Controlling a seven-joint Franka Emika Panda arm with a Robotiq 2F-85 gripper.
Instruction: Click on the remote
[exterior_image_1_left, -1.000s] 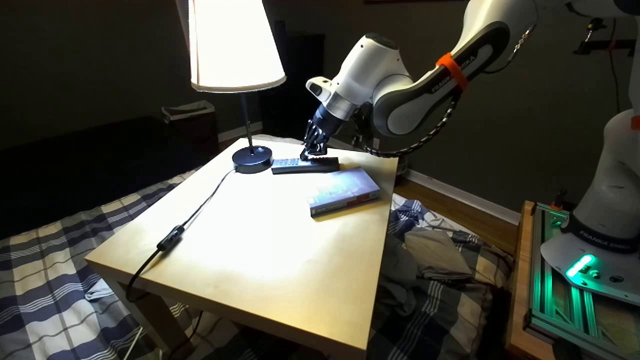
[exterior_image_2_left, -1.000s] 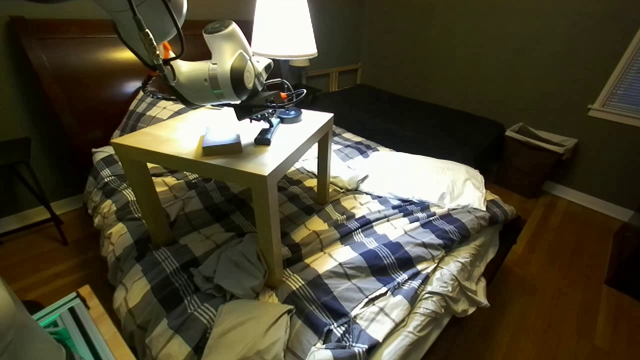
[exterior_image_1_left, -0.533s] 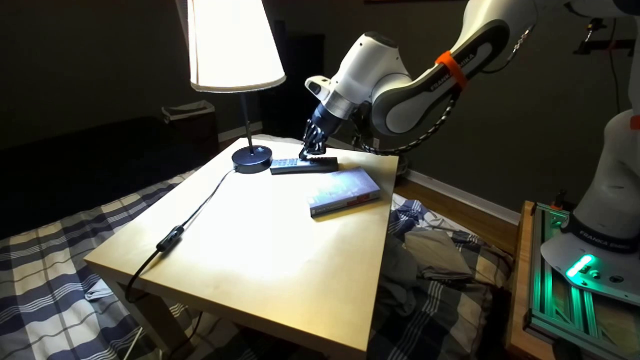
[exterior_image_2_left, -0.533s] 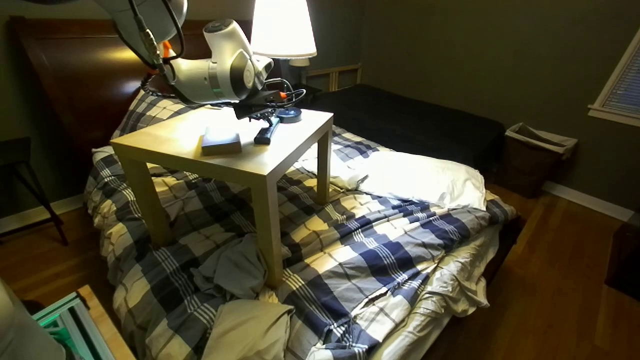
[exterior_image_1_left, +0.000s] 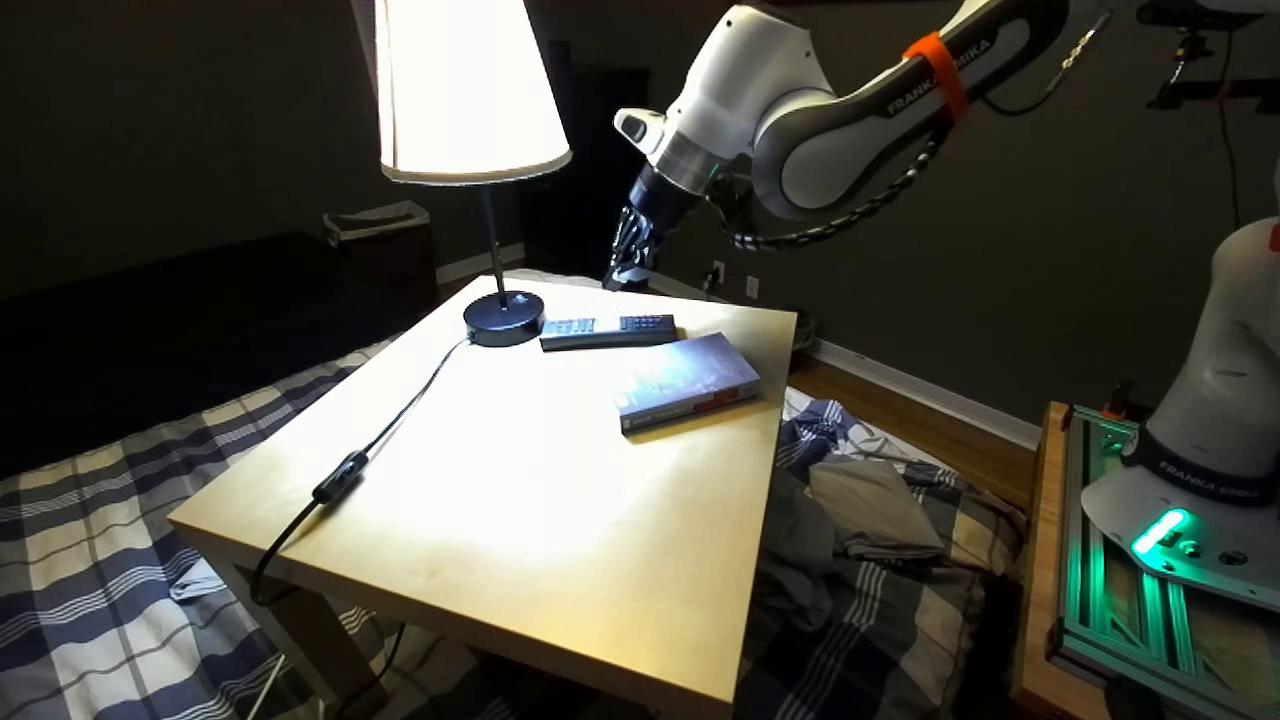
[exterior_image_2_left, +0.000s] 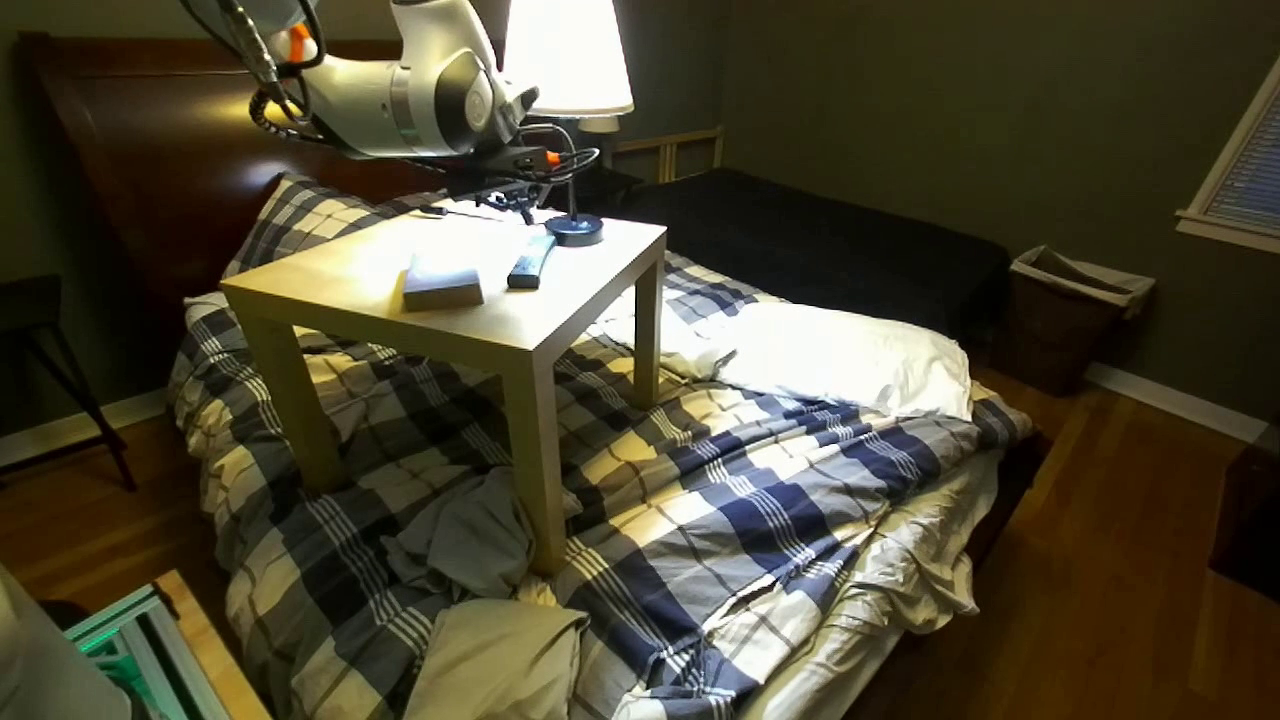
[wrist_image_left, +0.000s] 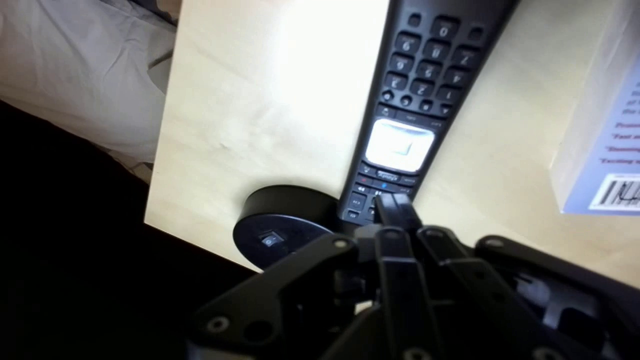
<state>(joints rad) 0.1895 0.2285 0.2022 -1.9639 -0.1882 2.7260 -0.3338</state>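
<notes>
On remote (wrist_image_left: 409, 111), wrist view only: digits (wrist_image_left: 428, 71)

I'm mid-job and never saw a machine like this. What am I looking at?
You're driving a jointed white and black robot arm. Two outside cameras take the wide pictures; another on its wrist takes the close one. On the pale wooden table lie a slim black bar-shaped remote and a thick rectangular blue-grey block, probably a book; beside the remote stands a lit, white-shaded black lamp. The black metal end effector hangs in the air, clear of the remote, shut and holding nothing visible.
</notes>
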